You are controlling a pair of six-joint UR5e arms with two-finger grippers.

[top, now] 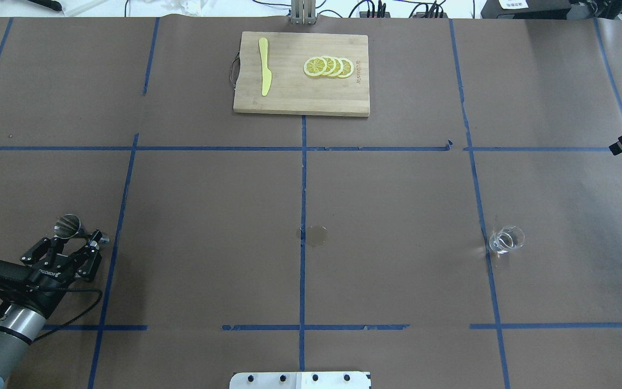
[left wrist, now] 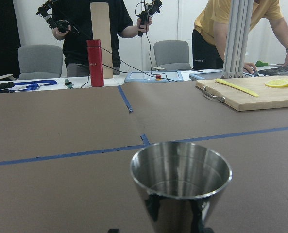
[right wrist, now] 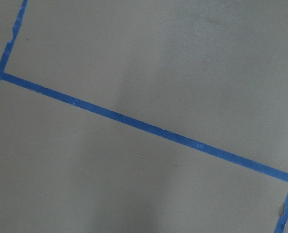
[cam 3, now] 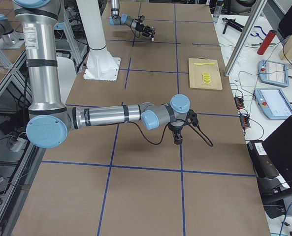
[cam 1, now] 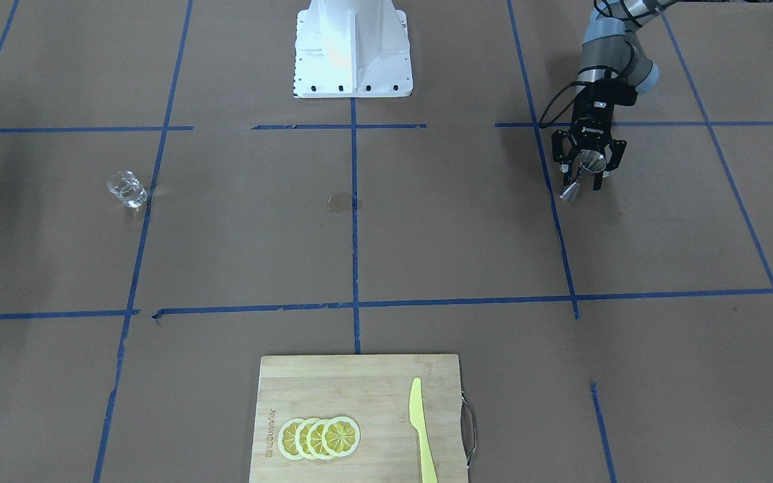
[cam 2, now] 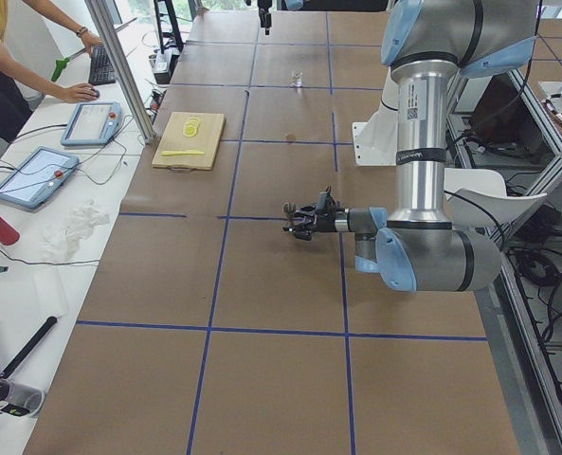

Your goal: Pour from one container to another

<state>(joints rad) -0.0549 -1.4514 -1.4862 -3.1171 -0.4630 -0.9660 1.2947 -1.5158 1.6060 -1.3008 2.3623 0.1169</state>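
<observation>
The steel jigger (cam 1: 588,164) sits upright between the fingers of my left gripper (cam 1: 584,176), which is closing on its narrow waist. This is low over the table on my left side. From overhead, the jigger (top: 68,226) shows its open cup just ahead of the left gripper (top: 76,237). Its cup (left wrist: 182,189) fills the lower left wrist view. The clear glass tumbler (top: 506,239) stands alone far off on my right side, also the tumbler (cam 1: 128,190). My right gripper (cam 3: 178,136) points down over bare table away from both; I cannot tell whether it is open.
A wooden cutting board (top: 300,97) lies at the far middle edge, with lemon slices (top: 328,67) and a yellow knife (top: 264,73) on it. A small wet spot (top: 315,235) marks the table's centre. The white robot base (cam 1: 353,47) is nearby. Operators stand beyond the far edge.
</observation>
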